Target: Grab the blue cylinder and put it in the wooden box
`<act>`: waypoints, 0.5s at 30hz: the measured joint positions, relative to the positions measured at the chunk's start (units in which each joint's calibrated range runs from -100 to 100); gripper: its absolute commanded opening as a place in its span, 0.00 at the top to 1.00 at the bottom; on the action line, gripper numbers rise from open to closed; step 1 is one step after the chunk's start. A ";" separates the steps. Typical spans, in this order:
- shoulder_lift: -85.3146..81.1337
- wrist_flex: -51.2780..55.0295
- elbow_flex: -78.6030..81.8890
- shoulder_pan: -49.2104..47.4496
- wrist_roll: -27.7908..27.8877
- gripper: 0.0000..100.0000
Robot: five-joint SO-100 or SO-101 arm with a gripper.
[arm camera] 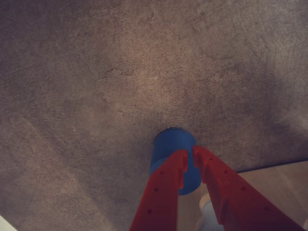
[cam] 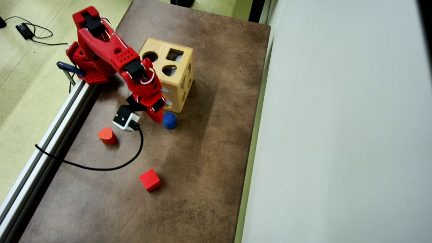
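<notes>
The blue cylinder (cam: 169, 120) stands on the brown table just below the near corner of the wooden box (cam: 158, 45) in the overhead view. My red gripper (cam: 158, 116) is right beside it on its left, low over the table. In the wrist view the gripper (arm camera: 190, 154) has its two red fingers almost together, with only a thin slit between them. The blue cylinder (arm camera: 171, 142) lies just behind the tips and is much wider than the slit, so the fingers are not around it. The wooden box (arm camera: 279, 185) fills the lower right corner.
A red-orange rounded block (cam: 107, 135) and a red cube (cam: 150, 180) lie on the table lower down in the overhead view. A black cable (cam: 101, 167) loops from the wrist camera (cam: 125, 118). An aluminium rail (cam: 50, 135) borders the left edge, a pale wall (cam: 337, 135) the right.
</notes>
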 measured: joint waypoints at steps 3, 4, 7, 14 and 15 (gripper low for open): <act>0.59 0.00 0.00 -1.01 0.00 0.97; 0.76 0.00 0.00 -1.72 0.00 0.97; 0.85 0.00 0.00 -4.53 0.00 0.96; 0.85 0.16 0.00 -8.12 0.00 0.96; 0.85 0.24 0.00 -8.12 0.00 0.96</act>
